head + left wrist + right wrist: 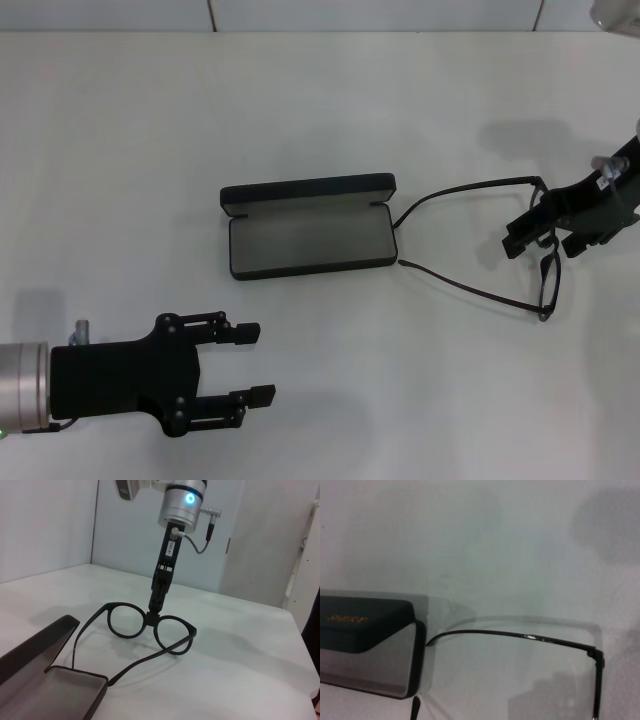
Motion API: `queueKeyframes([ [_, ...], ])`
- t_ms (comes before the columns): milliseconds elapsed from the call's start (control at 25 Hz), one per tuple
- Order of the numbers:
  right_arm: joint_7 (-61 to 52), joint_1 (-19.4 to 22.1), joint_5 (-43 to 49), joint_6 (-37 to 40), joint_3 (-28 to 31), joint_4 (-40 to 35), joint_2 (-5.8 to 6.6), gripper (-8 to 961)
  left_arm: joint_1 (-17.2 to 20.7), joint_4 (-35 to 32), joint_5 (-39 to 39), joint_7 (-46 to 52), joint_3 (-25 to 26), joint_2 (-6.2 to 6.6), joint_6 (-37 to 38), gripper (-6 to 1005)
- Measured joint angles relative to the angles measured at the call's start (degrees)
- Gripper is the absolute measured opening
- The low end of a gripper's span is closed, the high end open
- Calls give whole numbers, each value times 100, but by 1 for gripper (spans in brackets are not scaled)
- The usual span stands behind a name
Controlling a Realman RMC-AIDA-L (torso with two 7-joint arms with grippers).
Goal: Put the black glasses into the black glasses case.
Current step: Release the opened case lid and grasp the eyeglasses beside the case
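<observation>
The black glasses case (308, 243) lies open in the middle of the table, its lid (305, 192) folded back on the far side and the grey lining facing up. To its right are the black glasses (545, 290), unfolded, their temple arms (465, 190) reaching toward the case's right end. My right gripper (535, 240) comes down from above and is open at the bridge (152, 614) of the glasses. The left wrist view shows the lenses upright. My left gripper (257, 362) is open near the table's front left, nothing between its fingers.
The white table (150, 130) runs back to a pale wall. The right wrist view shows the case lid (365, 622) with small orange lettering and one temple arm (520, 635) beside it.
</observation>
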State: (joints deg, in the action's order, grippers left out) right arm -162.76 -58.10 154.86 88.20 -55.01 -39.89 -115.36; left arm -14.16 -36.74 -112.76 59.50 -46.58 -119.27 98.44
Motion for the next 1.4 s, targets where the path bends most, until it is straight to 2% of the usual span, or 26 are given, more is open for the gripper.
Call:
queueKeyframes([
  [640, 7, 57, -19, -152, -214, -5, -45, 735, 12, 24, -1, 0, 0, 6, -1, 691],
  [960, 8, 56, -18, -184, -212, -1, -48, 376, 18, 45, 0, 0, 0, 9, 0, 692],
  [1200, 8, 61, -1, -150, -237, -13, -48, 367, 18, 45, 0, 0, 0, 9, -1, 692],
  [1400, 8, 62, 4, -118, -407, -67, -48, 294, 26, 45, 0, 0, 0, 9, -1, 691],
])
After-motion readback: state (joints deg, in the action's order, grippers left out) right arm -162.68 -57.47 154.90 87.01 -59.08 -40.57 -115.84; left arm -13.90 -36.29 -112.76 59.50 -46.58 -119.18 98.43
